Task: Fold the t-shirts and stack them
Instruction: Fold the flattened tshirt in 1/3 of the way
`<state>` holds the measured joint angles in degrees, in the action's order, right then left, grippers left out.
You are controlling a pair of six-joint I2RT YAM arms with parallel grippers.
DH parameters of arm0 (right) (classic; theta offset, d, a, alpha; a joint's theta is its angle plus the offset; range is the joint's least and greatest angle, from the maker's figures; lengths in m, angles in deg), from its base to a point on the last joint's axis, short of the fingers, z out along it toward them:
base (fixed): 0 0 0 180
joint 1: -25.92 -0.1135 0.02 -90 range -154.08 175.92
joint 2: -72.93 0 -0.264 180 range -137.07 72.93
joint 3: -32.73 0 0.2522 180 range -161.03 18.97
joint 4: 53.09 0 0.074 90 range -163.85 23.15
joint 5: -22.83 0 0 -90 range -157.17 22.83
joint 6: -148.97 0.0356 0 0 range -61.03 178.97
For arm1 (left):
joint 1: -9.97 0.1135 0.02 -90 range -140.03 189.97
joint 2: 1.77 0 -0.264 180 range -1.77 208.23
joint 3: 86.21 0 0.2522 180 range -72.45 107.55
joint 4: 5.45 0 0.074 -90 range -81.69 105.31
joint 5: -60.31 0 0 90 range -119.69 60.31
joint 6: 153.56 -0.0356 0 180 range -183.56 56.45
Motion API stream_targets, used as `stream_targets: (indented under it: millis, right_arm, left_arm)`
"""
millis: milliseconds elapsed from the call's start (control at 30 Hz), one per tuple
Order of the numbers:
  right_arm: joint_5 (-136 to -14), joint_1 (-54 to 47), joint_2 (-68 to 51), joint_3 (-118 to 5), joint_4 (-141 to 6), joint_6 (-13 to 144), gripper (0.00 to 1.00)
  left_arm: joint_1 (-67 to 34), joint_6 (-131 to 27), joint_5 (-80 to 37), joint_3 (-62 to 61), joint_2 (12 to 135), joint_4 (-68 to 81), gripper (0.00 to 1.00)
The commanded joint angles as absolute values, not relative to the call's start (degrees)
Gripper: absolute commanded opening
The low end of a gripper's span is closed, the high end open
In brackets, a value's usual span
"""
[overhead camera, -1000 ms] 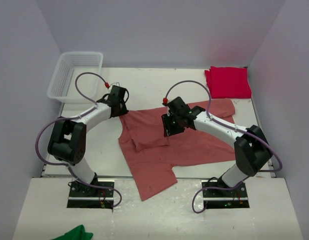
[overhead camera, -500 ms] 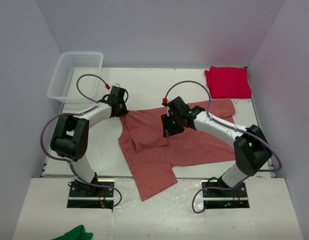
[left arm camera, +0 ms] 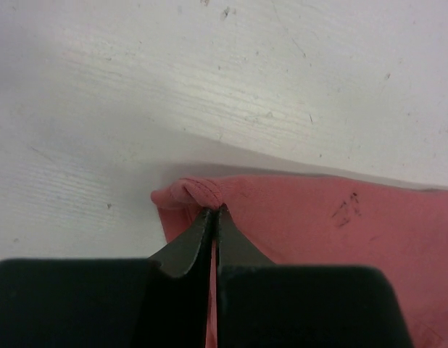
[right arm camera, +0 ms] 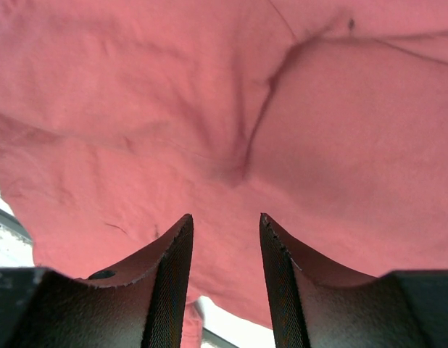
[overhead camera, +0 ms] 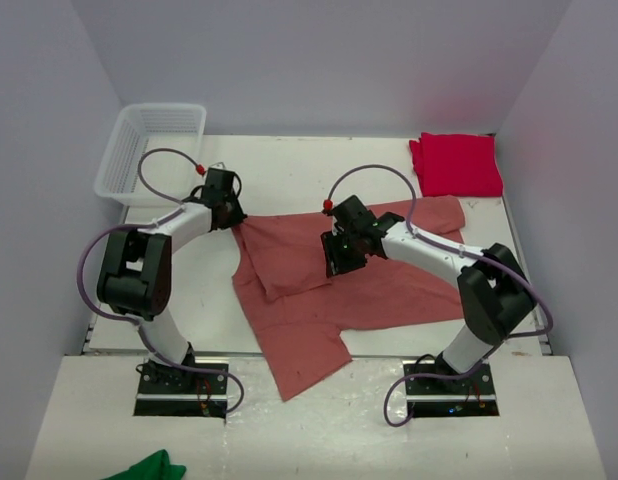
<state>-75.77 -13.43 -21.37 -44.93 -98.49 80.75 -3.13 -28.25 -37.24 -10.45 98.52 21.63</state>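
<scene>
With my left gripper (left arm camera: 213,211) pinched shut on a bunched corner of the salmon-red t-shirt (overhead camera: 309,310) spread across the bench (overhead camera: 289,170), and my right gripper (right arm camera: 225,235) spread above its middle, I judged a low, slow pull safest.

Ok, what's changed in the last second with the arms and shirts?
The left fingers closed on a corner of the salmon shirt and drew it slightly toward the far left. The right fingers stayed open over the shirt; the crimson shirt and basket did not move.
</scene>
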Motion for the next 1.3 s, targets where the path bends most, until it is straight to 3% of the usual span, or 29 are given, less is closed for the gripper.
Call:
stream_targets:
  millis: [0, 133, 267, 333, 367, 767, 1267]
  right_arm:
    - [-73.86, -13.1, -22.77, -46.15, -97.79, 80.85, 0.43]
    - [-67.7, -10.56, -25.94, -50.89, -100.6, 82.34, 0.43]
    - [-75.15, -3.89, -28.39, -53.97, -99.72, 83.49, 0.39]
    - [-77.7, -3.17, -29.45, -55.03, -100.33, 83.58, 0.26]
    - [-78.67, -3.17, -29.54, -54.95, -100.25, 83.58, 0.0]
    - [-84.04, -5.63, -23.22, -39.22, -91.2, 86.65, 0.0]
    - [-80.7, -9.23, -29.45, -29.38, -84.52, 92.89, 0.0]
  left_arm:
    - [-0.93, -28.14, -35.24, -10.48, 99.22, 17.01, 0.0]
    - [0.74, -27.96, -31.46, -9.87, 102.11, 14.81, 0.0]
    - [2.23, -28.05, -27.24, -8.73, 104.92, 12.35, 0.0]
    - [2.85, -27.52, -26.09, -8.29, 105.81, 11.74, 0.0]
    - [3.2, -27.35, -24.78, -8.2, 106.07, 10.95, 0.0]
    - [4.69, -27.34, -21.25, -6.27, 110.38, 7.25, 0.0]
    - [8.39, -27.78, -17.3, -4.33, 114.95, 5.32, 0.0]
